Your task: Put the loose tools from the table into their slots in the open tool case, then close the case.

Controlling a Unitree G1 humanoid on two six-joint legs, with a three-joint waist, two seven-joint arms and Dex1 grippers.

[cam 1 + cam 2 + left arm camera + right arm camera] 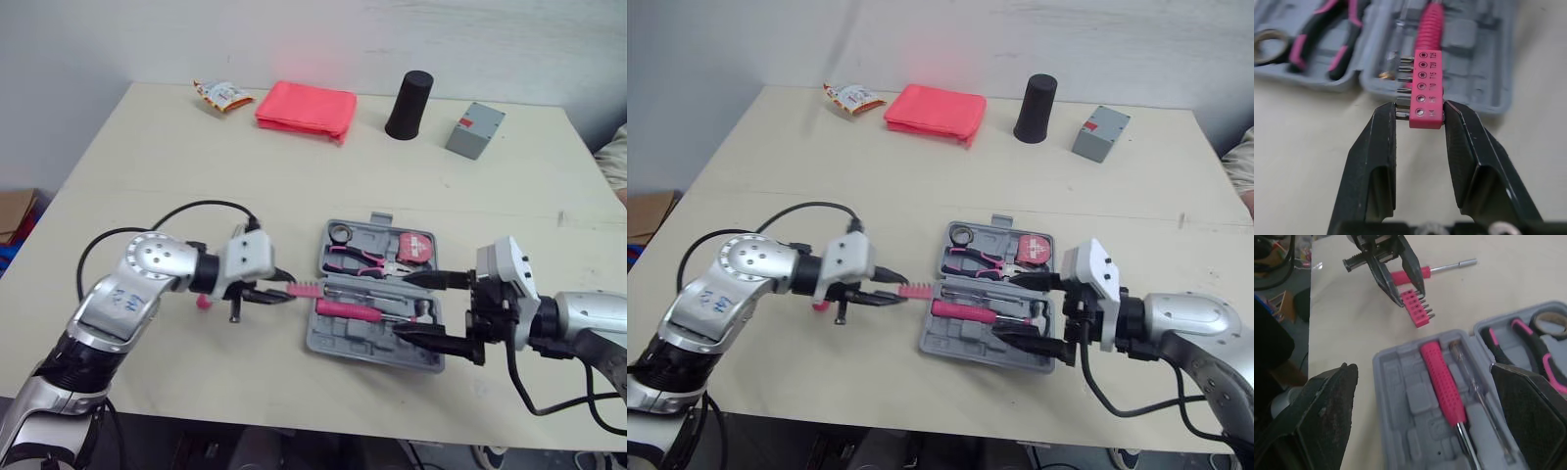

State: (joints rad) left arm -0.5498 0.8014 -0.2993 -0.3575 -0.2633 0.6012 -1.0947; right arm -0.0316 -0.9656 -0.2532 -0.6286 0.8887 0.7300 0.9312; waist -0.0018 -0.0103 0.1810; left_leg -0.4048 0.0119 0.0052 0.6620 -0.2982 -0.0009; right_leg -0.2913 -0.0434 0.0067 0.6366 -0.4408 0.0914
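Bit holder [1426, 73] pinched at one end in my left claw [1420, 111], at the tool case's [338, 341] left edge.
From the claw, the strip's long axis points straight at the case's moulded recesses just beyond it. I judge the left arm nearer. My right claw [404, 305] gapes wide over the case's right side. A loose screwdriver [1420, 271] lies on the desk [294, 176].

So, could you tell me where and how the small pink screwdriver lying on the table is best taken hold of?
Grip the pink handle from above, the claw closing across it. The small pink screwdriver lies flat on the table, handle thicker than its thin shaft, close by the left claw holding the bit holder.
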